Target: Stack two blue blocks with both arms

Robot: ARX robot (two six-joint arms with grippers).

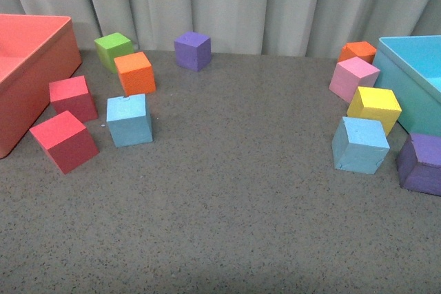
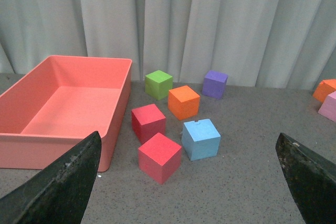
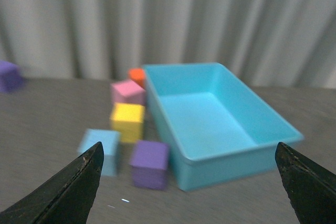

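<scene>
One blue block (image 1: 129, 120) sits on the left of the grey table, next to two red cubes. The second blue block (image 1: 360, 144) lies on the right, beside a yellow cube and a purple cube. Neither arm shows in the front view. In the left wrist view my left gripper (image 2: 194, 182) hangs open above the table, short of the left blue block (image 2: 200, 138). My right gripper (image 3: 191, 182) is open too, its view blurred, with the right blue block (image 3: 101, 150) off to one side and the turquoise bin ahead.
A coral bin (image 1: 27, 67) stands at the far left and a turquoise bin (image 1: 413, 74) at the far right. Red (image 1: 63, 141), orange (image 1: 135, 73), green (image 1: 114, 49), purple (image 1: 192, 50), pink (image 1: 353, 78) and yellow (image 1: 373, 107) cubes lie around. A grey curtain closes the back.
</scene>
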